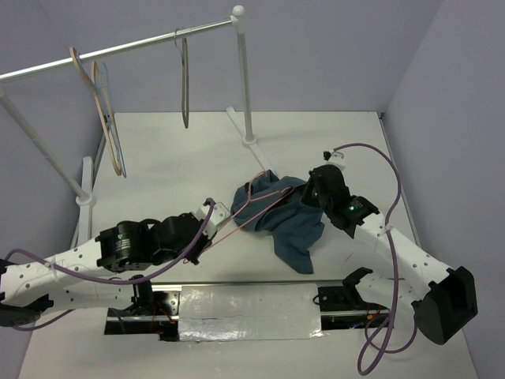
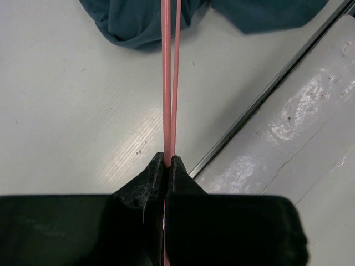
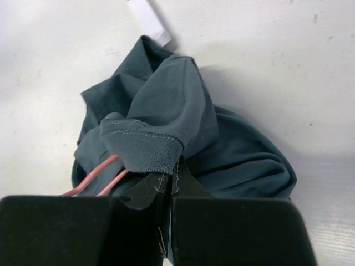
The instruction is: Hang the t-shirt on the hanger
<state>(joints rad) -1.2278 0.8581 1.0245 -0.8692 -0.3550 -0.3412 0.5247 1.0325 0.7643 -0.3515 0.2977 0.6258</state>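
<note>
Two closed grips: left fingers (image 2: pixel 145 183) clamped on hanger (image 2: pixel 167 83), right fingers (image 3: pixel 145 193) pinching t-shirt (image 3: pixel 166 111) hem; t-shirt bunched on surface (image 1: pixel 158 166) over the wire. Risk: hem slipping free under uneven pull.

Pale lilac walls (image 1: pixel 331 55), white tabletop (image 1: pixel 173 158), silver clothes rail (image 1: pixel 118 49) on white posts (image 1: pixel 245 79), wooden hangers (image 1: pixel 101 118)

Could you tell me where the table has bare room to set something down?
Free: the table between the rack and the left arm, and its far right corner. Crowded: the middle, with left gripper, right gripper, hanger and t-shirt.
</note>
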